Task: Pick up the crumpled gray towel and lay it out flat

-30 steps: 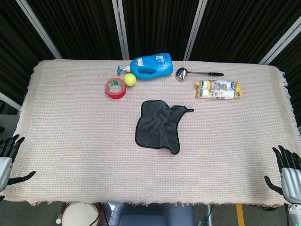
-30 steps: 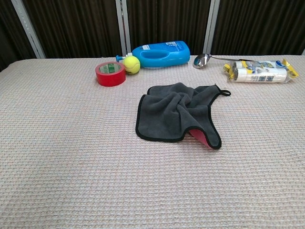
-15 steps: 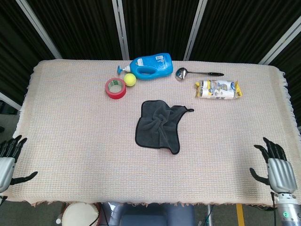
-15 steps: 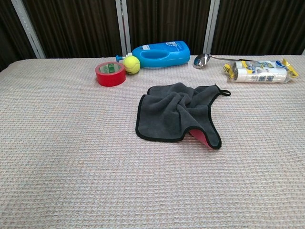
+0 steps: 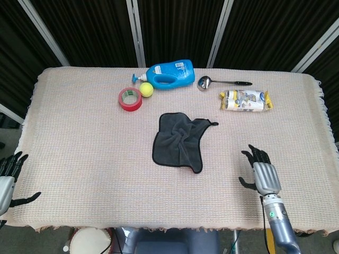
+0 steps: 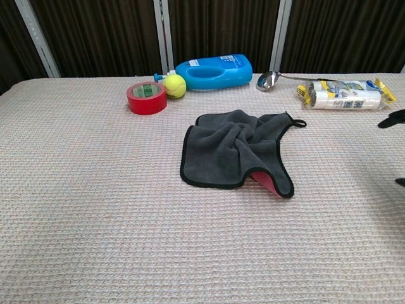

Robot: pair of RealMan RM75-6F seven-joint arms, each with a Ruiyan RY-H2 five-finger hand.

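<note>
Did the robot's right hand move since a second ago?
Yes. In the head view the right hand has come in from the table's right edge, leftward and farther onto the table, toward the gray towel.

The cloth-covered table bears towel, tape, ball, bottle, ladle, packet.

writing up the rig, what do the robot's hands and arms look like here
Right hand: a light grey metallic back plate with black fingers, on a grey cylindrical wrist carrying a small green light. Left hand, at the frame edge, has the same grey body and black fingers. A thin black cable can be made out at the right wrist.
</note>
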